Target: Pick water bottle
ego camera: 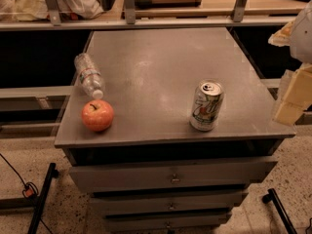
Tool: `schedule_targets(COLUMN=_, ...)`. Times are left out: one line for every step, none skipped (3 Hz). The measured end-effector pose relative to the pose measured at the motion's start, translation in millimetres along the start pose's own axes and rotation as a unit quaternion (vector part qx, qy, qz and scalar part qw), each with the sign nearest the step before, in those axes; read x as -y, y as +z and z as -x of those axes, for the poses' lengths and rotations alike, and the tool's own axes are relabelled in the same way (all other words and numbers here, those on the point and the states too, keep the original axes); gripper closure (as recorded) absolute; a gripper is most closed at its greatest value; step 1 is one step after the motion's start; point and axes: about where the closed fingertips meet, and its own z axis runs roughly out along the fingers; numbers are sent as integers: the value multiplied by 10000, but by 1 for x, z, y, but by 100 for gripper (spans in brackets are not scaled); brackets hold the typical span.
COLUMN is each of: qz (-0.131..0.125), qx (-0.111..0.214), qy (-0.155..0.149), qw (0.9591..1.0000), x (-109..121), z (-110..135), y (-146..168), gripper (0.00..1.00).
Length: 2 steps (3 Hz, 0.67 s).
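- Three things rest on the gray table (161, 57), which has drawers (170, 175) below its top.
- The water bottle (89, 76) lies on its side near the left edge, its white cap pointing toward the red apple (97, 115) just in front of it.
- A silver-green soda can (206, 105) stands upright at the front right.
- The gripper (292, 99) hangs beside the table's right front corner, well apart from the bottle; it is open.
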Motion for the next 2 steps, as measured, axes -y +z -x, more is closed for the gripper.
schedule_targets(qz=-6, qx=7, qy=-10, qw=10000, x=0, z=2, y=0, gripper=0)
schedule_targets(qz=130, qx=107, qy=-236, qw=9996, x=7, z=36, y=17, gripper=0)
